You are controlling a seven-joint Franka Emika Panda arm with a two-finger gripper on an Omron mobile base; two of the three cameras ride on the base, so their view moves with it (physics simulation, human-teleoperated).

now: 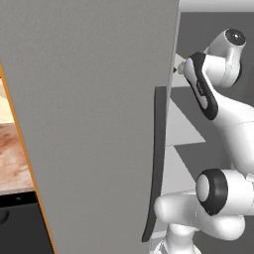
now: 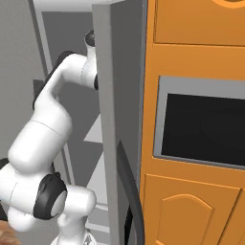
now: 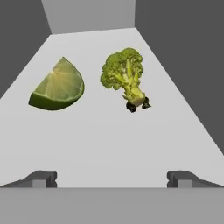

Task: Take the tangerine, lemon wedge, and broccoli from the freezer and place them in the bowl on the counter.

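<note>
Inside the freezer [image 1: 89, 124], a pale yellow-green lemon wedge [image 3: 58, 87] lies on a light grey shelf [image 3: 113, 140], left of centre in the hand view. The broccoli [image 3: 124, 76] lies just right of it, stem towards me. My gripper [image 3: 111, 179] hovers over the shelf's near part, open, with nothing between its fingertips [image 3: 41, 178]. Both pieces sit beyond the tips, apart from them. My arm [image 1: 218, 114] reaches past the open door's edge into the compartment. The tangerine and the bowl are out of view. A strip of the marbled counter [image 1: 15, 149] shows at far left.
The open grey door [image 2: 107, 119] with its dark vertical handle [image 2: 131, 191] stands close beside the arm. Dark grey inner walls [image 3: 183, 65] hem the shelf on both sides. Orange cabinets [image 2: 191, 24] with a black built-in appliance [image 2: 206, 124] lie to the right.
</note>
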